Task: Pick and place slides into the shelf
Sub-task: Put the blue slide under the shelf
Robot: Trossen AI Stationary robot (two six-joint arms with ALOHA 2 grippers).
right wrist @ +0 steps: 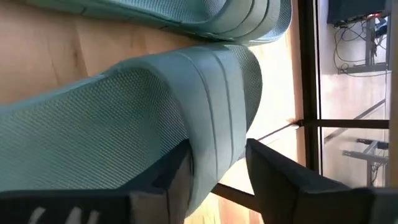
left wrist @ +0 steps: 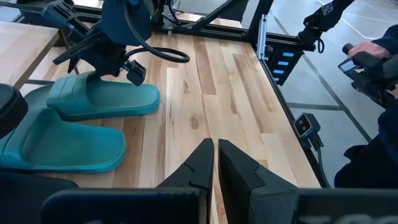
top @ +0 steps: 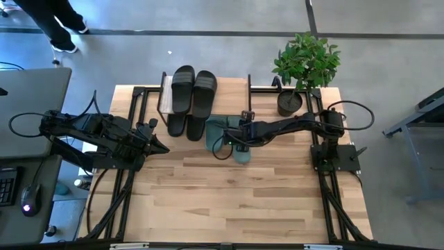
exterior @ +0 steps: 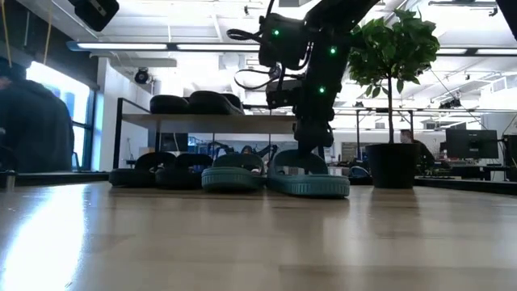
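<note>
Two sage green slides lie sole-down on the table in front of the shelf (top: pixel 236 87): one (top: pixel 216 128) next to the black pair, the other (top: pixel 241 153) (exterior: pixel 311 184) nearer the table's middle. My right gripper (right wrist: pixel 217 149) (top: pixel 232 142) slants down over this second one, open, with its fingers on either side of the strap. One black pair (top: pixel 194 89) rests on the shelf's plank; another black pair (top: pixel 186 126) lies on the table, partly under the shelf. My left gripper (left wrist: pixel 214 155) (top: pixel 163 147) waits shut above the table's left side. My right gripper straddles the green slide's strap at its edge (right wrist: pixel 214 143), slanting down from the table's right. One finger (right wrist: pixel 171 177) lies by the strap's textured face; whether it touches I cannot tell. The other finger (right wrist: pixel 273 177) stands apart, wood showing between. The slide sits flat on the table.
A potted plant (top: pixel 305 66) stands at the table's far right corner, beside the shelf. A person (top: pixel 59 24) is beyond the far left corner, and another person's hand (left wrist: pixel 373 53) shows past the table's near edge. Bare wood (top: pixel 236 201) covers the near half.
</note>
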